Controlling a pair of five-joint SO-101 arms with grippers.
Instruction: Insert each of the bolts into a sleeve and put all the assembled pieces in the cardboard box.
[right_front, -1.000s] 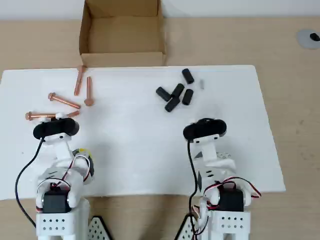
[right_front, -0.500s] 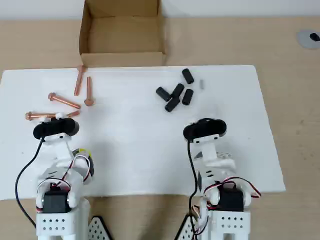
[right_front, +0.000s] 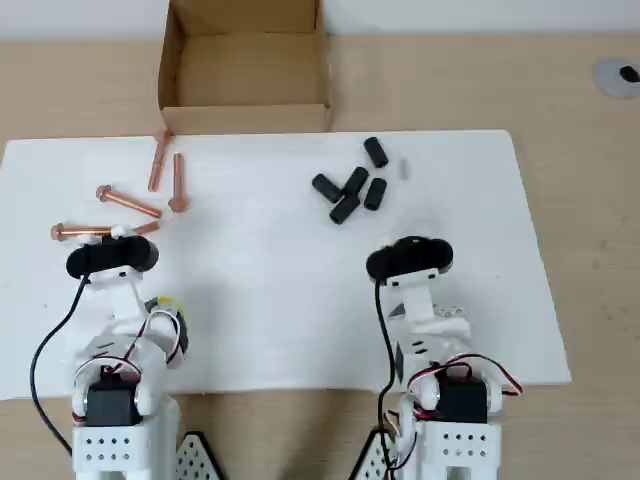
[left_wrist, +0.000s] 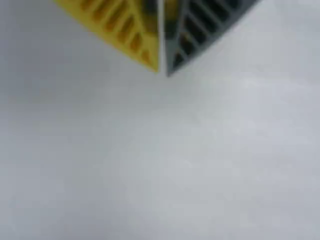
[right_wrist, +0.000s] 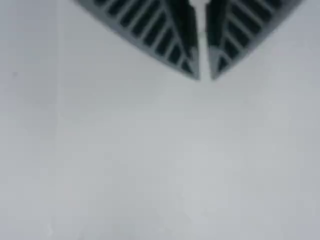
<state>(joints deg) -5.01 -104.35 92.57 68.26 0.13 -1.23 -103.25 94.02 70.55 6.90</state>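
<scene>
Cardboard box (right_front: 245, 75) stands open at eleven o'clock, its brown floor showing. Copper bolts (right_front: 177, 180) lie loose at nine o'clock on the white sheet (right_front: 260, 290). Black sleeves (right_front: 345, 209) cluster toward one o'clock. Left gripper (left_wrist: 162, 67) and right gripper (right_wrist: 204, 75) hang over the sheet, fingers pressed together, gripping nothing.

The light is bright and even and comes from above. The white sheet (right_front: 260, 300) is lit the same all over. The arms throw only soft, short shadows on it. Inside the box (right_front: 170, 70) the floor is a little darker. In the left wrist view the sheet looks grey, and darker near the left gripper (left_wrist: 161, 70) on its yellow side.
</scene>
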